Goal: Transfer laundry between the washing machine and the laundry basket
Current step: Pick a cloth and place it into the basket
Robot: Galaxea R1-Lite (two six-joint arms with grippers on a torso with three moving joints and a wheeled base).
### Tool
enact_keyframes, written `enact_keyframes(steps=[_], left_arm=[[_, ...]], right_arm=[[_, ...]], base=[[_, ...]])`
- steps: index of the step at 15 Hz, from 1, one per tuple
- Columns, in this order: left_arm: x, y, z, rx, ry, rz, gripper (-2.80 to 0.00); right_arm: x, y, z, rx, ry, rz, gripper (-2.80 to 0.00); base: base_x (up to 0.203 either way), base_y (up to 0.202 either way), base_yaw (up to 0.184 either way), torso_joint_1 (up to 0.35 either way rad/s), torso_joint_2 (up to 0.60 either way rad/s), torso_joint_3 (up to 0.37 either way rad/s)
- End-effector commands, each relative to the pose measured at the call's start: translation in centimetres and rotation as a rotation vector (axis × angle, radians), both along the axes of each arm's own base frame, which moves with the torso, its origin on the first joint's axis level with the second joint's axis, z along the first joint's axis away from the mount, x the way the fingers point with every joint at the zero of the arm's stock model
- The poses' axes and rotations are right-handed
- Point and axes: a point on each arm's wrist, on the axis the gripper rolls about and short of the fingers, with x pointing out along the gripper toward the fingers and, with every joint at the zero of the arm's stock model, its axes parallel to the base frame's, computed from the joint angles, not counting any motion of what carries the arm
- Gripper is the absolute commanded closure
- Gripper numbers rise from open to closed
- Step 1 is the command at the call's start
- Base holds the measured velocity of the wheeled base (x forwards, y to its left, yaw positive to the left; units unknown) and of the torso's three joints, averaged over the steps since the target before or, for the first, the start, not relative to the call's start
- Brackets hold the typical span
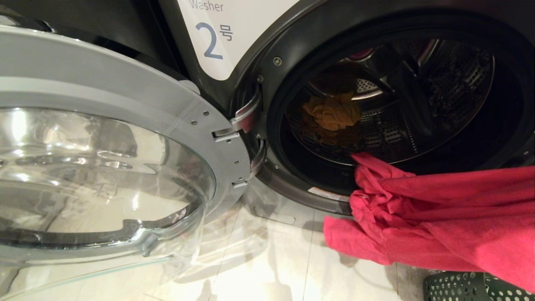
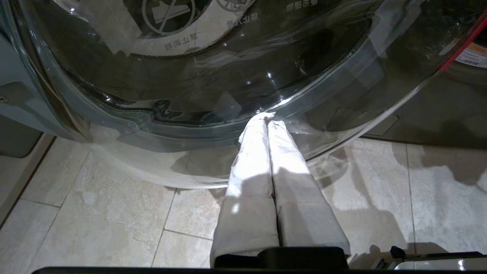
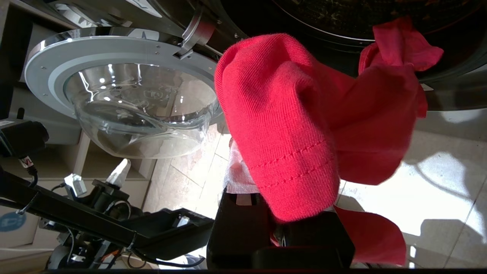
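My right gripper (image 3: 266,190) is clamped on the pink-red garment (image 1: 439,209), which hangs just outside the washing machine (image 1: 292,42) mouth. The laundry basket (image 1: 472,287) lies directly below it, on my right. My left gripper (image 2: 268,118) is shut and empty by the door.

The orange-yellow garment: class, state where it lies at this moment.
In the head view the orange-yellow garment lies inside the drum of the open washing machine, towards its left, above and behind the pink-red garment hanging at the opening.

Fine-ribbed knit pink-red garment (image 1: 451,209), glossy clear glass door (image 1: 96,167) in a matt grey rim, perforated metal drum (image 1: 397,125), polished floor tiles (image 1: 267,259).
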Motion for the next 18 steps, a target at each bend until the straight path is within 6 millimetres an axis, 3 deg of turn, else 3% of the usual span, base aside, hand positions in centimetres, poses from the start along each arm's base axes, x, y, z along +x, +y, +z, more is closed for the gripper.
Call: enact_keyframes(steps=[1, 6, 14, 18], left_arm=[[0.3, 0.0, -1.1, 0.000, 0.040, 0.000, 0.00], [0.3, 0.0, -1.1, 0.000, 0.040, 0.000, 0.00], [0.3, 0.0, -1.1, 0.000, 0.040, 0.000, 0.00], [0.3, 0.0, -1.1, 0.000, 0.040, 0.000, 0.00]], right_arm=[[-0.1, 0.0, -0.1, 0.002, 0.003, 0.001, 0.00], [-0.1, 0.0, -0.1, 0.001, 0.004, 0.000, 0.00], [0.1, 0.0, -0.1, -0.003, 0.004, -0.007, 0.00], [2.5, 0.5, 1.2, -0.006, -0.036, -0.108, 0.00]], base=[[0.000, 0.000, 0.000, 0.000, 0.00, 0.000], [0.001, 0.002, -0.015, 0.000, 0.00, 0.002], [0.001, 0.009, -0.162, 0.002, 0.00, 0.003], [0.001, 0.006, -0.168, 0.000, 0.00, 0.002]])
